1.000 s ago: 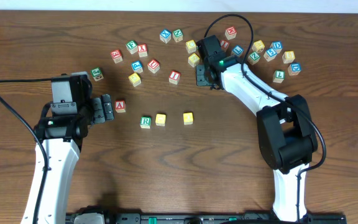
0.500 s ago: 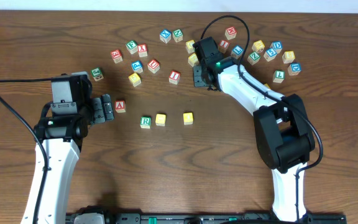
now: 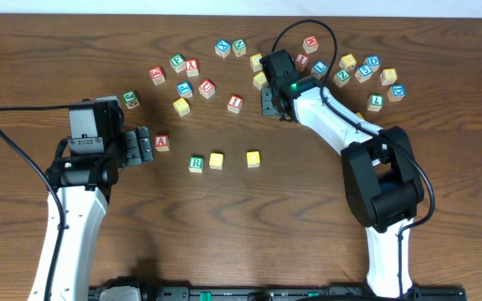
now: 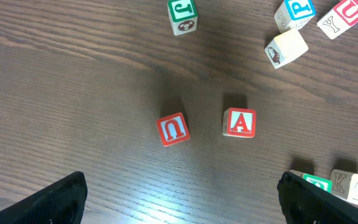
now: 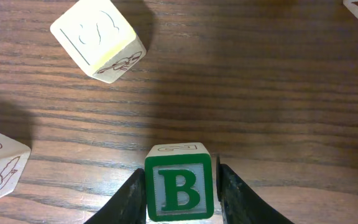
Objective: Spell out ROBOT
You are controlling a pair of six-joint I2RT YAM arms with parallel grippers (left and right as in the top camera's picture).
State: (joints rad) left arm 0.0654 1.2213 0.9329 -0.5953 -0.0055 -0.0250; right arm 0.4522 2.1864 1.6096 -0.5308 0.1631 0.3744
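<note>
The green B cube (image 5: 179,190) sits between the two fingers of the right gripper (image 3: 269,102), which is clenched on its sides (the letter faces the wrist camera). This is at the far part of the table (image 3: 308,217), among scattered cubes. Nearer the middle, the R cube (image 3: 196,164) lies with a yellow cube (image 3: 216,160) just beside it, and a second yellow cube (image 3: 253,159) stands a little apart. The left gripper (image 3: 145,146) is released wide, with the red A cube (image 3: 161,142) on the table well below its tips.
</note>
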